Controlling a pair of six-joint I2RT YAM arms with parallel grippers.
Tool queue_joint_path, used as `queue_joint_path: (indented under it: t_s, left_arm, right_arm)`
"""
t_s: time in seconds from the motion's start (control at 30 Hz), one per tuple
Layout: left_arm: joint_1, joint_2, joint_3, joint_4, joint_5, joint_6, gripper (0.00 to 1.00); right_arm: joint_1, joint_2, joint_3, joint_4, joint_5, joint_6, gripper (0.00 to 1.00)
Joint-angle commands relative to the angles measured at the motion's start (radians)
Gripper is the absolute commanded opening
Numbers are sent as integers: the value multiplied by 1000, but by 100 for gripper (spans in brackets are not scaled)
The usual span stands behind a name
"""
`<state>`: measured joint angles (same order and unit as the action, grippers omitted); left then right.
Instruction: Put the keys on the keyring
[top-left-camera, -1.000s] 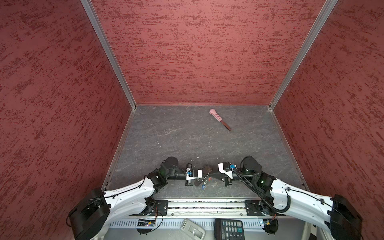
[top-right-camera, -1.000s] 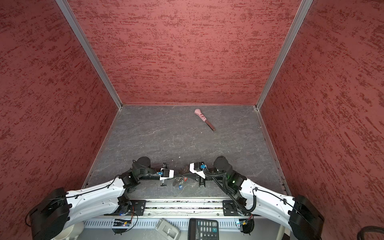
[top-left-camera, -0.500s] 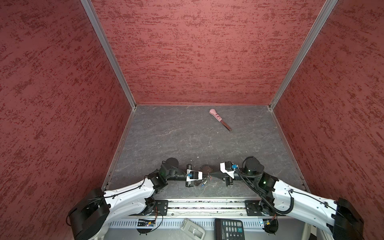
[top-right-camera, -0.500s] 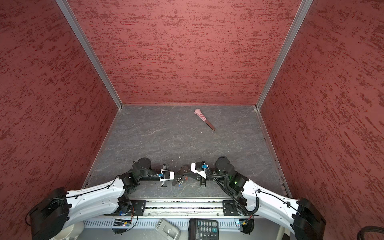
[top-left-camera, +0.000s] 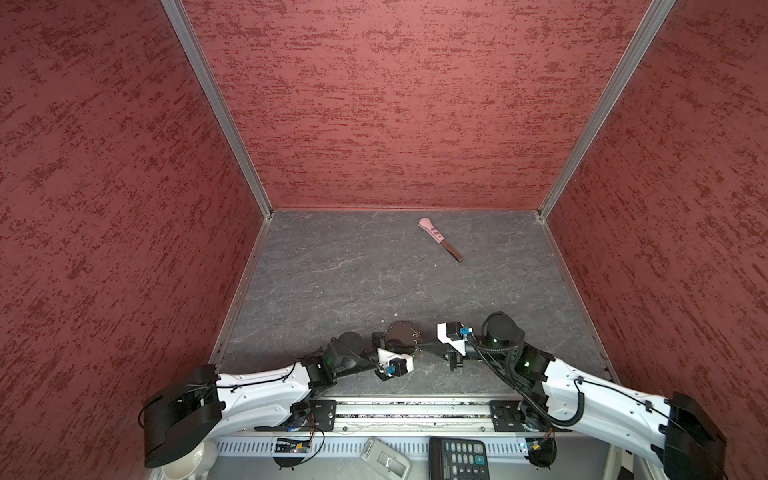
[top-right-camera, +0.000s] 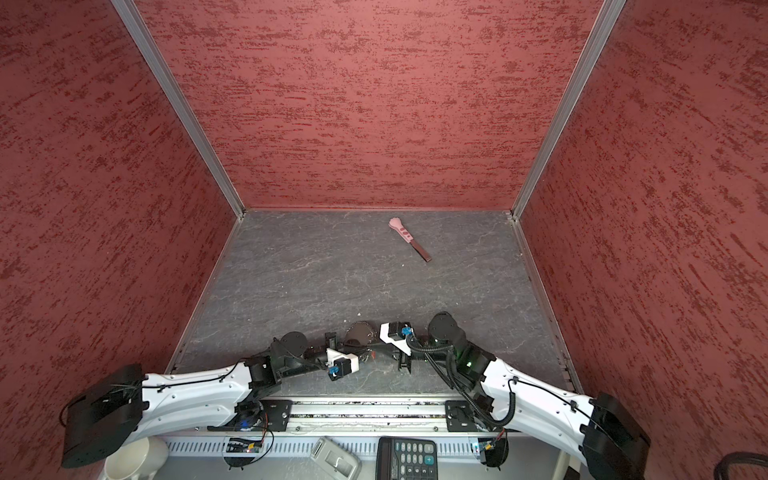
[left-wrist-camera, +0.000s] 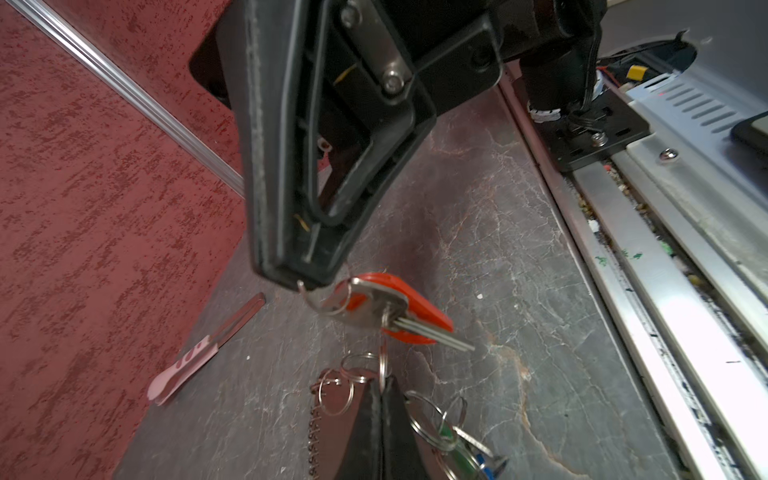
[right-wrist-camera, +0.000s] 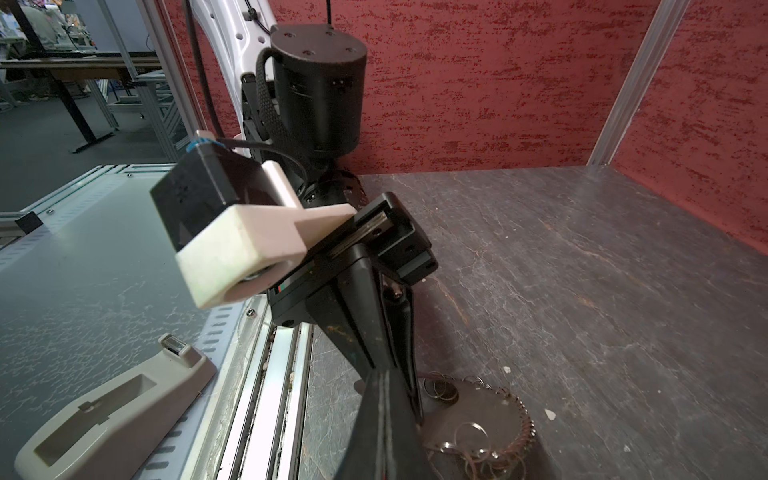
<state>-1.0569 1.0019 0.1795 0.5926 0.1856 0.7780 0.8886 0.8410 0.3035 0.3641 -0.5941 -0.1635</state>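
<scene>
The keyring (left-wrist-camera: 332, 419) is a brown leather piece edged with silver chain, with several split rings; it also shows as the keyring (right-wrist-camera: 490, 415) and the keyring (top-left-camera: 401, 332). My left gripper (left-wrist-camera: 382, 384) is shut on one of its split rings, seen edge-on. My right gripper (left-wrist-camera: 299, 278) is shut on a small ring through the head of the red key (left-wrist-camera: 386, 307), which hangs between the two tips. A green key (left-wrist-camera: 451, 438) and a blue key (left-wrist-camera: 484, 461) hang on rings beside the left jaws. In both top views the grippers meet tip to tip, left gripper (top-left-camera: 413, 348), right gripper (top-left-camera: 422, 347).
A pink-handled tool (top-left-camera: 440, 240) with a dark flat blade lies far back on the grey table (top-left-camera: 332, 282). Red walls enclose three sides. A metal rail (top-left-camera: 415, 409) runs along the front edge; beyond it sit a calculator (top-left-camera: 459, 457) and a grey tape dispenser (right-wrist-camera: 112, 407).
The left wrist has turned, swinging its camera toward the front edge, and the keyring's leather now shows behind the grippers. Both grippers stay shut and tip to tip.
</scene>
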Motion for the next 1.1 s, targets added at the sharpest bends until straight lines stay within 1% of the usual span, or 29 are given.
queue_joint_path:
  t_s: [0.0,0.23,0.5,0.63,0.9,1.07]
  left_arm:
    - [-11,-3,3,52,-57,37,0]
    - [-14,-32,-5,38,-43,40,0]
    - [-8,-102,-16,-5,34,29,0]
    - [-6,-124,-18,-24,52,30,0]
    - [-5,-126,-18,-28,72,30,0]
    - [-2,-123,-18,-30,84,27,0]
  right_arm:
    - [2,10,-19,28,25,8,0]
    - [2,0,-31,20,47,5,0]
    - [2,-16,-33,1,49,-39,0]
    - [2,-42,-33,-1,46,-39,0]
    - [2,-59,-43,13,6,-34,0]
    - [3,-50,-49,27,-52,-32,0]
